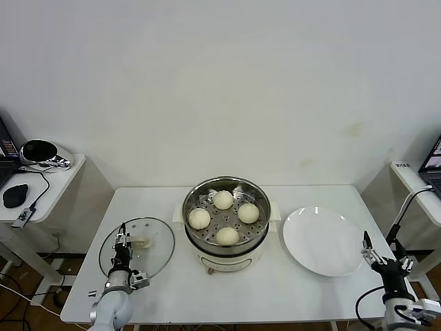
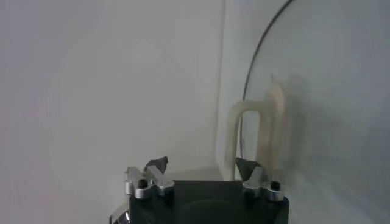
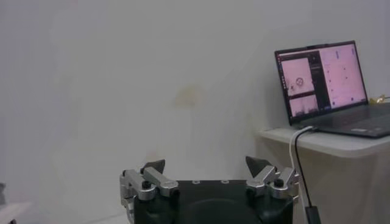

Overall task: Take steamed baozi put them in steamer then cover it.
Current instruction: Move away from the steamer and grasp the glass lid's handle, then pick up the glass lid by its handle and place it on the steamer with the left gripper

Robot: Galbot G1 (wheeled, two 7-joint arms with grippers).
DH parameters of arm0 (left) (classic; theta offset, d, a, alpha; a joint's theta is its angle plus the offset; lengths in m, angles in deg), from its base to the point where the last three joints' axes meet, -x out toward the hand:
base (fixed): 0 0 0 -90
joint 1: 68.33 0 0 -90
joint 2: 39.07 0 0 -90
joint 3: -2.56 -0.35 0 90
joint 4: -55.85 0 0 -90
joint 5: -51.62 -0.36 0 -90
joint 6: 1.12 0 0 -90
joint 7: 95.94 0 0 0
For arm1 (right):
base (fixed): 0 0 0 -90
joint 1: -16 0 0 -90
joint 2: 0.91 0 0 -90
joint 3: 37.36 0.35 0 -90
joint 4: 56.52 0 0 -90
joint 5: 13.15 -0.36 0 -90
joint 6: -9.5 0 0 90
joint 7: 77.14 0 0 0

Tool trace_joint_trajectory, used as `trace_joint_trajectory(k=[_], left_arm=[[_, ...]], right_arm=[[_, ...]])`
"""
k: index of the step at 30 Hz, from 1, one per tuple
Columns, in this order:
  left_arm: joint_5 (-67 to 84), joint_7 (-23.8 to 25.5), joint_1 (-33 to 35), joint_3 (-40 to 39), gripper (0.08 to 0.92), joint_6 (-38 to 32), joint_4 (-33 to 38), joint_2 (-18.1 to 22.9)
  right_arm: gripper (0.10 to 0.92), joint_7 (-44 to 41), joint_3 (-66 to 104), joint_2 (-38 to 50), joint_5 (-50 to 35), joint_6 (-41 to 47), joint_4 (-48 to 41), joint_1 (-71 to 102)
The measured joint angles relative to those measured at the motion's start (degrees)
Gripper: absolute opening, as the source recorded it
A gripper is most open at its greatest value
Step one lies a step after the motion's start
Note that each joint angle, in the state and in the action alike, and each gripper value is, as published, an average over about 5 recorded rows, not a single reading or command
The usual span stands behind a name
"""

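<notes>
Several cream-white baozi [image 1: 223, 200] sit on the perforated tray inside the steel steamer [image 1: 190, 201] at the table's middle. The clear glass cover [image 1: 155, 249] lies flat on the table to the steamer's left, with its cream-white handle [image 1: 142, 243] up. My left gripper [image 1: 122, 236] is open and empty beside the cover's handle. In the left wrist view the handle [image 2: 256, 131] stands just ahead of my left gripper [image 2: 204, 164], close to one fingertip [image 2: 247, 165]. My right gripper [image 1: 366, 243] is open and empty by the table's front right; it also shows in the right wrist view [image 3: 206, 163].
An empty flat white plate [image 1: 324, 241] lies right of the steamer, next to my right gripper. Side tables stand on both sides, the left with a mouse [image 1: 15, 195], the right with a laptop [image 3: 323, 79] and a hanging cable [image 3: 298, 164].
</notes>
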Motion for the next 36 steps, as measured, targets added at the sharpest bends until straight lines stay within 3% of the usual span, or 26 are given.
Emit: trace_joint_trajectory(k=[15,23,36], left_arm=[[0.9,0.2,0.2,-0.3,0.147,-0.3,-0.1,-0.6],[4.1,3.0,2.3,0.3,0.146,1.8,4.7,-1.2],[6.1,7.8,7.6,1.5,0.146,13.2,22.1,-3.2]], right_arm=[[0.823,0.2,0.1,0.0,0.1,0.3,-0.1,-0.3],[0.823,0.2,0.0,0.4,-0.2,0.8,0.5,-0.4],[0.823,0.2,-1.3,0.7,-1.1,1.0,0.7,0.0]])
